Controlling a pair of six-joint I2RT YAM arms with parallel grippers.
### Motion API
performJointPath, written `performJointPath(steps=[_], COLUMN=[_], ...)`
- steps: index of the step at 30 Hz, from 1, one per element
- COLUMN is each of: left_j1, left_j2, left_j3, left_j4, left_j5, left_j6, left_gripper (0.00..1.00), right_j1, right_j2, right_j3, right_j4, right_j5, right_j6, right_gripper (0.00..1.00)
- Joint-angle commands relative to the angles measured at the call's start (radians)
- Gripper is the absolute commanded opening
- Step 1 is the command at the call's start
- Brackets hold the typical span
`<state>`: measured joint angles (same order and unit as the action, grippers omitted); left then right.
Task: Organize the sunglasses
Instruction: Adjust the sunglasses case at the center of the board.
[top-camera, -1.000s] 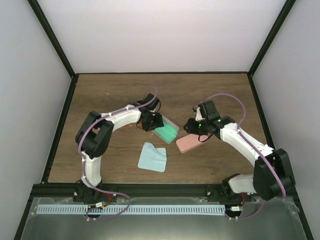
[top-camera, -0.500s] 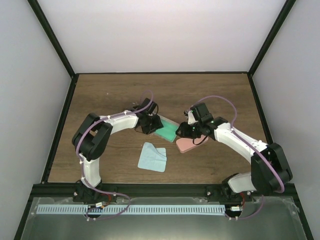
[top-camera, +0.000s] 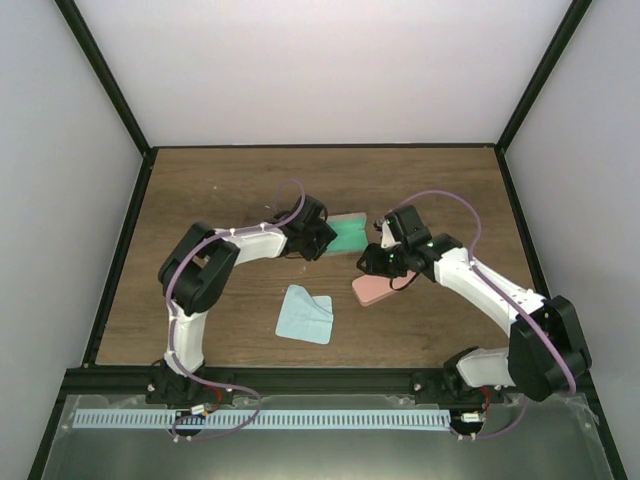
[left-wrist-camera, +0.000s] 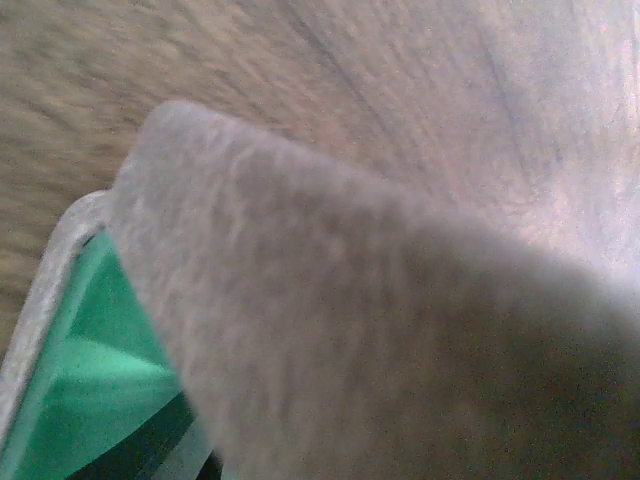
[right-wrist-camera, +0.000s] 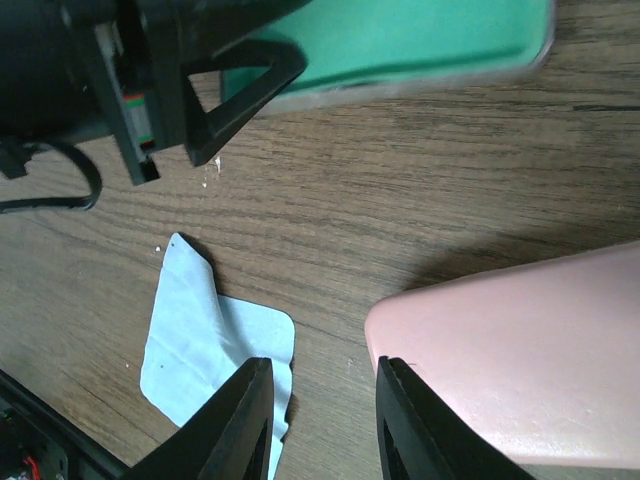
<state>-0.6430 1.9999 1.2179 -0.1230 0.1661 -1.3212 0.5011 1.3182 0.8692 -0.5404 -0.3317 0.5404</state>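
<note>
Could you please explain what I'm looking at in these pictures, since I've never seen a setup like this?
These are two robot arms bolted at the near edge of a wooden table, each ending in a two-finger gripper. The wide picture comes from a fixed camera above and behind them. The other two come from a small camera on each wrist. On the table are a grey case with green lining, a pink case and a light blue cloth. The left gripper is at the green-lined case, whose grey flap fills its blurred wrist view. It grips the case. The right gripper is open beside the pink case, holding nothing. No sunglasses show.
</note>
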Motion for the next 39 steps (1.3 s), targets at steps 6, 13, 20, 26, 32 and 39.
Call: performJointPath(steps=[6, 13, 20, 26, 32, 39], left_j1=[-0.025, -0.028, -0.032, -0.04, -0.051, -0.066], left_j2=[0.076, 0.043, -0.017, -0.018, -0.023, -0.087], left_j3=[0.075, 0.155, 0.145, 0.177, 0.157, 0.1], left_j4=[-0.084, -0.277, -0.322, -0.349, -0.385, -0.35], left_j5=[-0.112, -0.165, -0.193, -0.136, -0.079, -0.142], left_j6=[-0.087, 0.084, 0.138, 0.199, 0.228, 0.292], left_gripper=[0.5, 0.68, 0.71, 0.71, 0.68, 0.93], right_j1=[-0.001, -0.009, -0.01, -0.01, -0.01, -0.01], right_j2=[-0.067, -0.066, -0.071, -0.074, -0.07, -0.05], right_j3=[0.036, 0.037, 0.021, 0.013, 0.0, -0.006], right_j4=[-0.056, -0.032, -0.017, -0.012, 0.002, 0.018], right_j5=[0.059, 0.06, 0.054, 0.055, 0.05, 0.042], right_j6=[0.0, -0.001, -0.001, -0.002, -0.001, -0.006], right_gripper=[0.3, 0.3, 0.31, 0.3, 0.3, 0.3])
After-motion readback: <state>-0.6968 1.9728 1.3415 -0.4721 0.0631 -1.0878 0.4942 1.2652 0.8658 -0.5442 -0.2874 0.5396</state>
